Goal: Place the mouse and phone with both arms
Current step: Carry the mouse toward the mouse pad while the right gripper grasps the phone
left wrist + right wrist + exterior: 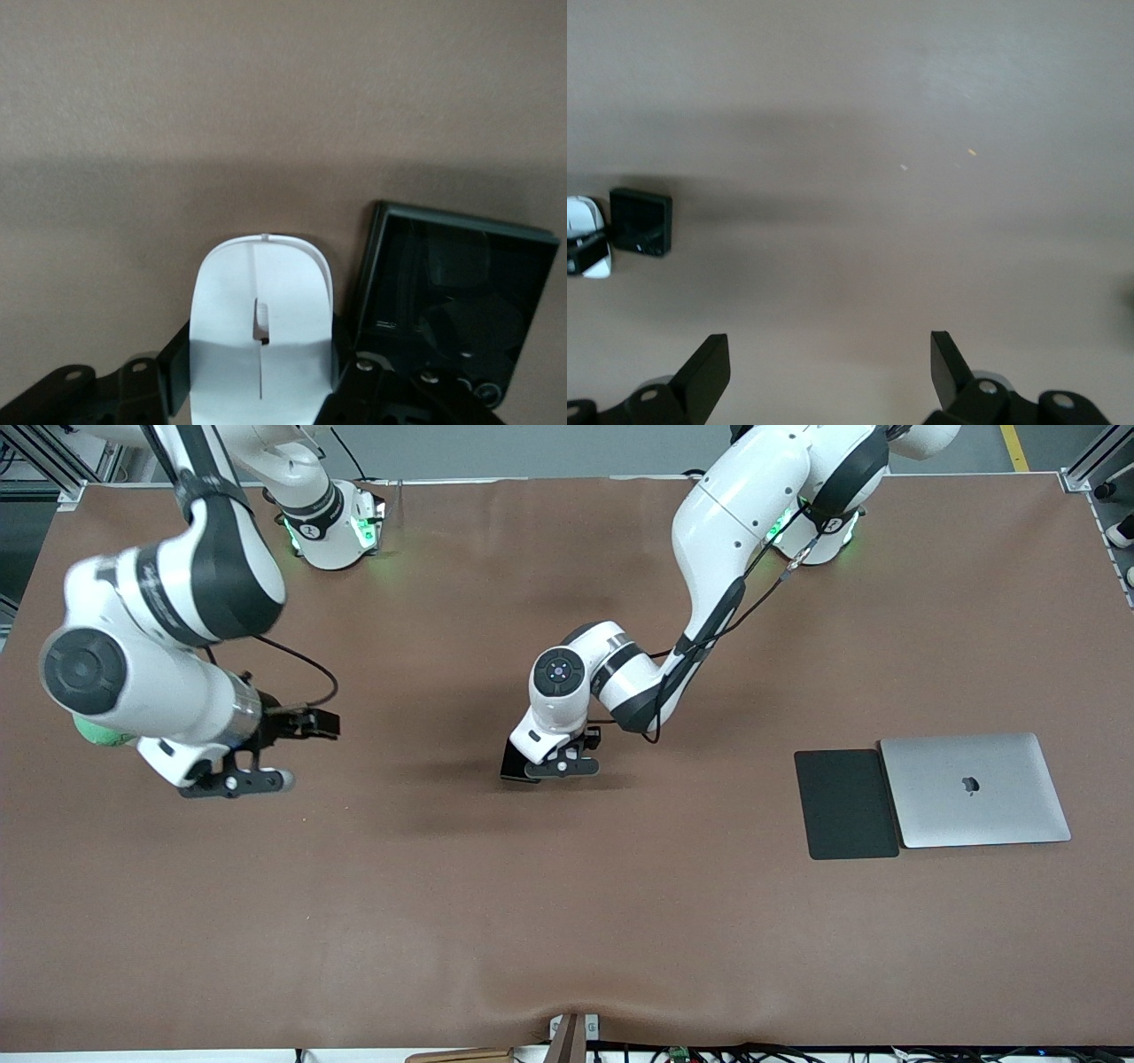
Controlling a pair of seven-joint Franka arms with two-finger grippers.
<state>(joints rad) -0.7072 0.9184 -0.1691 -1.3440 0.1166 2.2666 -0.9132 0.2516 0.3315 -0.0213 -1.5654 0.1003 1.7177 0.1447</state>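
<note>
The white mouse [262, 310] sits between the fingers of my left gripper [263, 381], which is shut on it low over the middle of the brown table. In the front view the left gripper [560, 766] hides the mouse. The black, nearly square phone [452, 305] [514, 767] lies flat on the table right beside the mouse, toward the right arm's end. My right gripper [237, 781] is open and empty over bare table at the right arm's end. Its wrist view shows its fingers spread wide [828, 354], with the phone [641, 222] and the mouse [583, 212] some way off.
A flat dark grey pad [845, 803] and a closed silver laptop [974, 789] lie side by side toward the left arm's end of the table. The brown table mat [567, 921] is bare nearer the front camera.
</note>
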